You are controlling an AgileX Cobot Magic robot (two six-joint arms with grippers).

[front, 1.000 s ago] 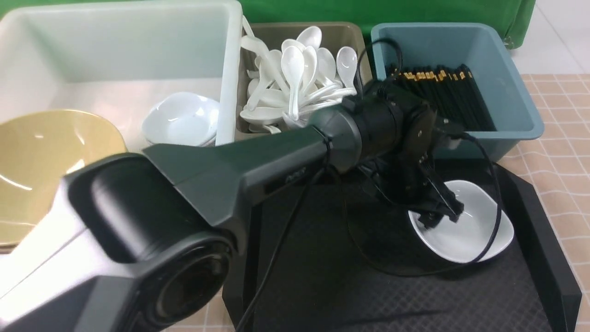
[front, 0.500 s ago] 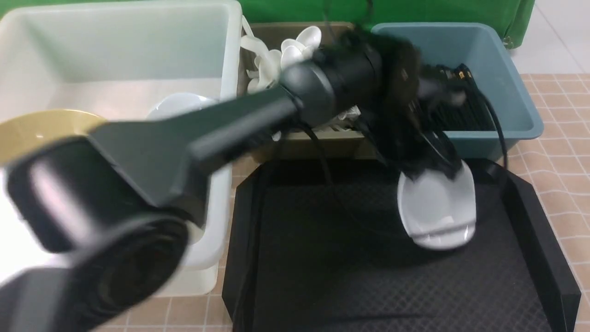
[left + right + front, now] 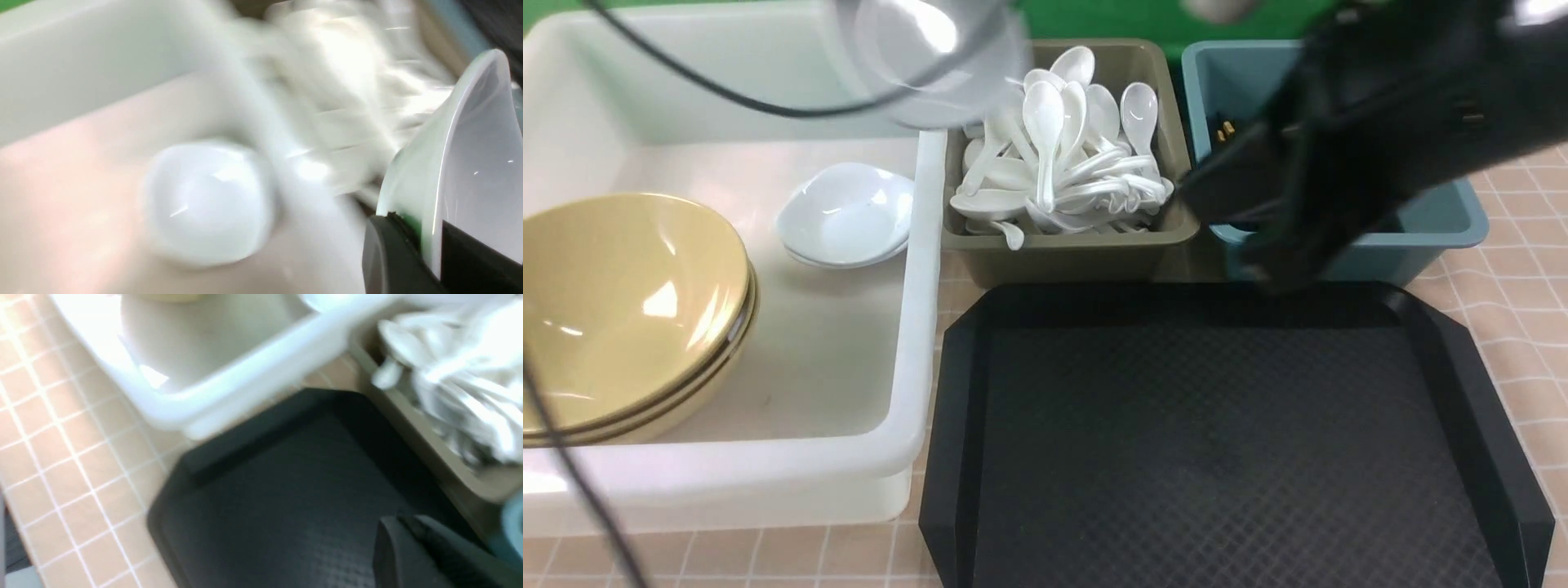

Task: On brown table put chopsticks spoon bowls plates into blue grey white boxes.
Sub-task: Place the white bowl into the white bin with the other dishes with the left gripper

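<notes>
My left gripper (image 3: 433, 249) is shut on the rim of a small white dish (image 3: 474, 155), held tilted in the air. In the front view the dish (image 3: 931, 57) is a blur above the back right corner of the white box (image 3: 915, 327). Another small white dish (image 3: 844, 214) and stacked yellow bowls (image 3: 621, 302) lie in that box. White spoons (image 3: 1062, 155) fill the grey-brown box (image 3: 1070, 245). My right arm (image 3: 1380, 122) is a dark blur in front of the blue box (image 3: 1445, 220); its gripper (image 3: 412, 539) looks shut and empty over the tray's back edge.
The black tray (image 3: 1225, 441) lies at the front with nothing on it. Black chopsticks (image 3: 1223, 129) barely show in the blue box behind my right arm. A cable (image 3: 727, 94) hangs across the white box. The checked brown tablecloth (image 3: 1519, 286) shows at the right.
My left gripper lifted the white dish off the black tray and swung it up and left, over the white box. My right arm has come in at the right, in front of the blue box.
</notes>
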